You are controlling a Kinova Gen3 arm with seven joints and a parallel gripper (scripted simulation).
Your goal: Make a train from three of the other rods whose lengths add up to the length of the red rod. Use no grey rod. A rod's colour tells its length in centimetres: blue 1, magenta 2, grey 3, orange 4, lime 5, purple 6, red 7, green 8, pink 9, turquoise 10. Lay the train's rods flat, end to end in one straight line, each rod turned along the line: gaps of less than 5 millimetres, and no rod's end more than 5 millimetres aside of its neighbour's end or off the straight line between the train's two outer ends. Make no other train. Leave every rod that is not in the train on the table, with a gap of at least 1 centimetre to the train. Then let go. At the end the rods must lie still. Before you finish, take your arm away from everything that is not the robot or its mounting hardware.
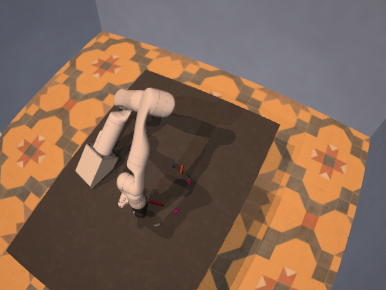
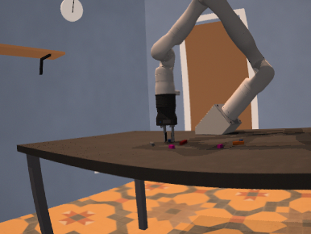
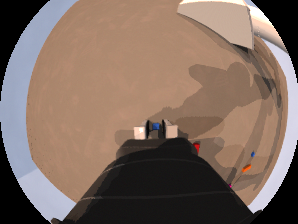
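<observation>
My gripper (image 2: pixel 169 141) (image 3: pixel 155 126) points down, low at the table, fingers partly open. A blue rod (image 2: pixel 169 140) (image 3: pixel 156 126) is between the fingertips, with narrow gaps on both sides; the arm hides it in the top view. The red rod (image 1: pixel 156 203) (image 2: pixel 183 142) (image 3: pixel 196 147) lies close beside the gripper. One magenta rod (image 1: pixel 176 211) (image 2: pixel 172 147) lies beyond the red rod. Another magenta rod (image 1: pixel 189 182) (image 2: pixel 220 146) (image 3: pixel 230 186) lies near the orange rod (image 1: pixel 181 169) (image 2: pixel 238 143) (image 3: pixel 247 168). A second blue rod (image 1: pixel 173 166) (image 2: pixel 241 139) (image 3: pixel 253 154) lies beside the orange rod, apart from it.
A grey rod (image 1: pixel 157 225) (image 2: pixel 152 144) lies near the gripper, apart from the red rod. The arm's base (image 1: pixel 95 167) (image 2: pixel 217 121) (image 3: pixel 220 20) stands at one side of the dark table (image 1: pixel 65 240) (image 2: pixel 101 151). The arm's shadow falls across the rods' area.
</observation>
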